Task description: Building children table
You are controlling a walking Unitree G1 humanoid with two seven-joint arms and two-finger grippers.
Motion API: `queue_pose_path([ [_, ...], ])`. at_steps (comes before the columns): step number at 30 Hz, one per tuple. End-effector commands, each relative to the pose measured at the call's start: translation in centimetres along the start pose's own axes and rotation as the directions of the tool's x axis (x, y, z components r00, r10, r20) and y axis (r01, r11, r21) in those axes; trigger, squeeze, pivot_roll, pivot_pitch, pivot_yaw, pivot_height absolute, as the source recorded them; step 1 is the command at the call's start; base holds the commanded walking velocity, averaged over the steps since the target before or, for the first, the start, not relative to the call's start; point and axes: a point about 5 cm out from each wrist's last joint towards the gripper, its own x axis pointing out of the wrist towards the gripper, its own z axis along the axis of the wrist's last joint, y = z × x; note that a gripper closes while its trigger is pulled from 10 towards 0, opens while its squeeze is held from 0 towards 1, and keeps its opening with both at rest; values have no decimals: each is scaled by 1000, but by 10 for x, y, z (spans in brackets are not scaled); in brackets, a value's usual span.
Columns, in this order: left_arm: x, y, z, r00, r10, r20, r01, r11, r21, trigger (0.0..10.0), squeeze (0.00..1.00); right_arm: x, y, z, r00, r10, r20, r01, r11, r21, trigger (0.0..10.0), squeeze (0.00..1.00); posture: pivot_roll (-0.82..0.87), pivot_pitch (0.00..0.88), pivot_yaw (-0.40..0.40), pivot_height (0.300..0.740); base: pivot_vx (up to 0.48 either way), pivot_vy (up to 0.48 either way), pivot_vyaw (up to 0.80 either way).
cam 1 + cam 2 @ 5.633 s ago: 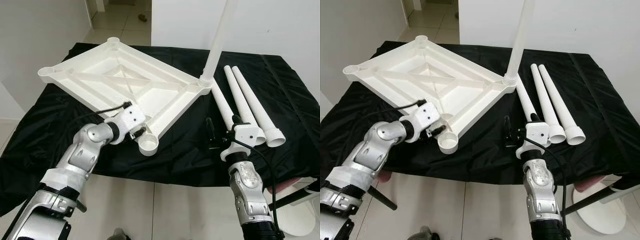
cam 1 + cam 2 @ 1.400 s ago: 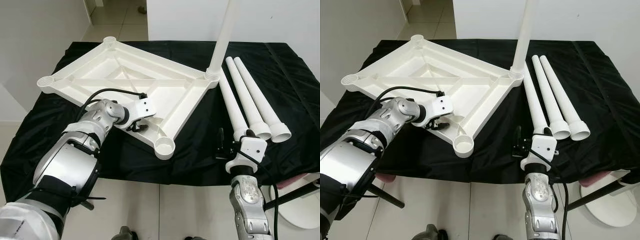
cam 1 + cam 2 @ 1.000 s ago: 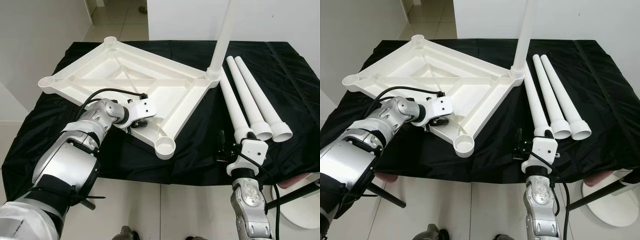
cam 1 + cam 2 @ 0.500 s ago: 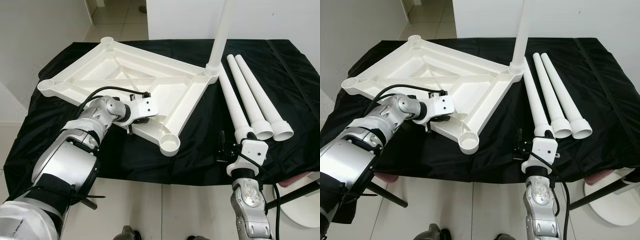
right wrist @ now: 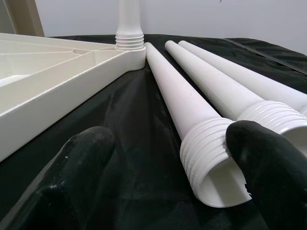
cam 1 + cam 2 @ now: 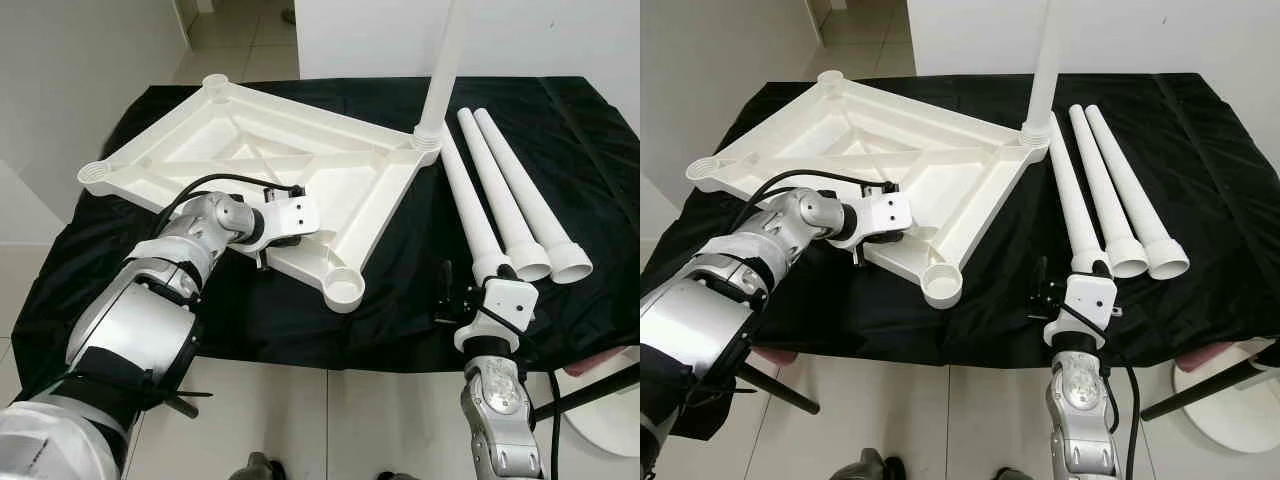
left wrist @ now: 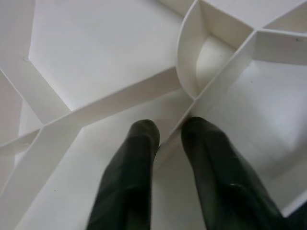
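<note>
The table top [image 6: 270, 165] lies upside down across the upper left of the head views on the black cloth [image 6: 400, 290], one leg [image 6: 440, 60] already standing in its far corner socket, so the step in hand looks like fitting the second leg. Three loose legs [image 6: 500, 190] lie at centre right. The left gripper [image 7: 168, 139] pinches a rib of the top between nearly closed fingers. The right gripper [image 5: 168, 158] gapes wide around the nearest leg's threaded end [image 5: 211, 158], not yet closed; next it should close there.
</note>
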Motion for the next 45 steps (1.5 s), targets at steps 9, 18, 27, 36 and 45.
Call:
queue_pose_path([
  [9, 6, -18, -17, 990, -108, -89, 106, 994, -27, 10000, 0, -7, 4, -6, 999, 7, -41, -7, 1000, -2, 10000, 0, 16, 132, 121, 740, 0, 0, 0],
  [18, 2, -23, -29, 979, -165, -119, 155, 984, -88, 3098, 0, -8, 4, -5, 999, 13, -42, -13, 1000, -6, 10000, 0, 14, 133, 120, 740, 0, 0, 0],
  [27, 0, -35, -41, 954, -273, -128, 259, 959, -116, 0, 0, -9, 3, -5, 999, 11, -44, -12, 1000, -10, 10000, 0, 11, 131, 125, 740, 0, 0, 0],
  [36, 2, -42, -43, 946, -306, -106, 290, 946, -144, 0, 0, -10, 3, -5, 999, 10, -45, -10, 1000, -9, 10000, 0, 8, 129, 129, 740, 0, 0, 0],
  [45, 6, -36, -29, 968, -249, 13, 243, 930, -276, 0, 0, -10, 5, -4, 999, 13, -45, -13, 1000, -7, 10000, 0, 13, 139, 125, 740, 0, 0, 0],
])
